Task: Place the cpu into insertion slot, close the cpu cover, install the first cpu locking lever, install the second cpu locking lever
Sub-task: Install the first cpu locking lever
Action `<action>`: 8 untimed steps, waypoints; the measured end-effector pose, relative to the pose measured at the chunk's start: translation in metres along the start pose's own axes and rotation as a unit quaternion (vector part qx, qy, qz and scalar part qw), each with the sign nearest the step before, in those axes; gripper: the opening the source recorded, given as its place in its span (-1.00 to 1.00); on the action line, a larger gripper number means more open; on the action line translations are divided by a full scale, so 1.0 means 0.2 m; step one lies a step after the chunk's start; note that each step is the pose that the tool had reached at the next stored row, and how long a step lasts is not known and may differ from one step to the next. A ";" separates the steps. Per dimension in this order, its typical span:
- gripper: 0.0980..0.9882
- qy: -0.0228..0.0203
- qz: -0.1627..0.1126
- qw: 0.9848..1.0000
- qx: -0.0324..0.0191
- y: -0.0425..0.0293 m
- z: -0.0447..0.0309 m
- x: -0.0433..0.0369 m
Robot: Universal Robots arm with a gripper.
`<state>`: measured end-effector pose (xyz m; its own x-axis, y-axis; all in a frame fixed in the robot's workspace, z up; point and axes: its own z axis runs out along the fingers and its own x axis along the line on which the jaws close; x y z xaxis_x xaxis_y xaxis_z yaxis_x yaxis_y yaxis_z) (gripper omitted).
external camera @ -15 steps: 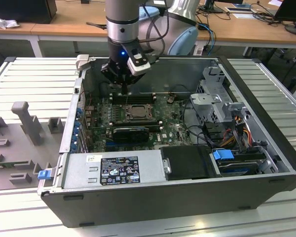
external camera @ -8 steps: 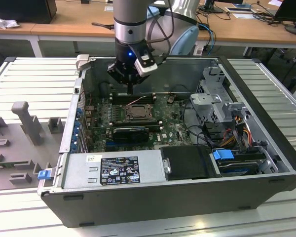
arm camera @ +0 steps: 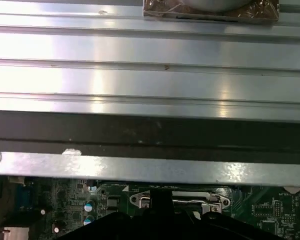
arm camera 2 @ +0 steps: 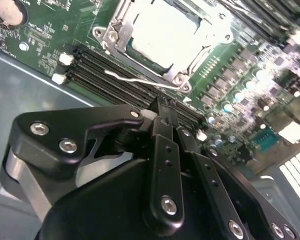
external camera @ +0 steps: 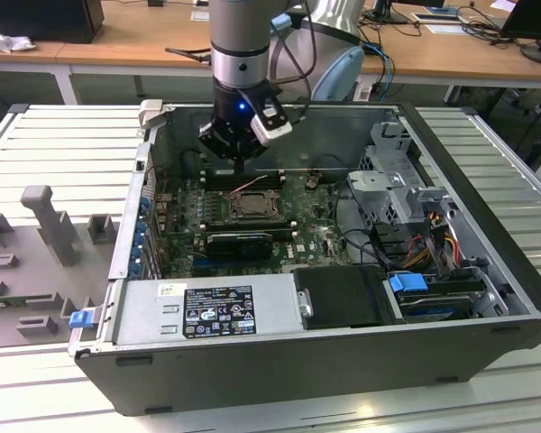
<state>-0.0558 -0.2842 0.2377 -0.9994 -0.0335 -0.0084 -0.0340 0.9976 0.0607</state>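
The cpu (arm camera 2: pixel 162 30), a pale square chip, lies in the insertion slot (external camera: pixel 251 206) on the green motherboard. The grey metal cpu cover (arm camera 2: pixel 115 30) lies flat around it as a frame. A thin silver locking lever (arm camera 2: pixel 135 80) runs along the socket's edge nearest my fingers, standing slightly off it. My gripper (arm camera 2: pixel 162 106) is shut with nothing between its fingers, its tips just beside that lever. In the exterior view the gripper (external camera: pixel 241 167) hangs over the far side of the socket. In the first wrist view its dark tip (arm camera: pixel 160 205) sits at the socket's metal edge (arm camera: pixel 190 201).
Long black memory slots (arm camera 2: pixel 100 67) run beside the socket. A black ribbed card (external camera: pixel 239 242) lies in front of it, then the power supply (external camera: pixel 207 311). A drive cage (external camera: pixel 397 180) and cables (external camera: pixel 433 244) fill the exterior view's right. The case wall (arm camera: pixel 150 165) stands close behind.
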 end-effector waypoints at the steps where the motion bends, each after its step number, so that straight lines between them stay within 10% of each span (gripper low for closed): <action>1: -0.98 0.000 0.000 1.000 0.000 0.000 0.008 -0.007; 8: -0.98 0.000 -0.004 1.000 0.000 0.006 0.035 -0.084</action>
<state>-0.0391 -0.2819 0.2310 -0.9991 -0.0416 -0.0083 -0.0420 0.9973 0.0606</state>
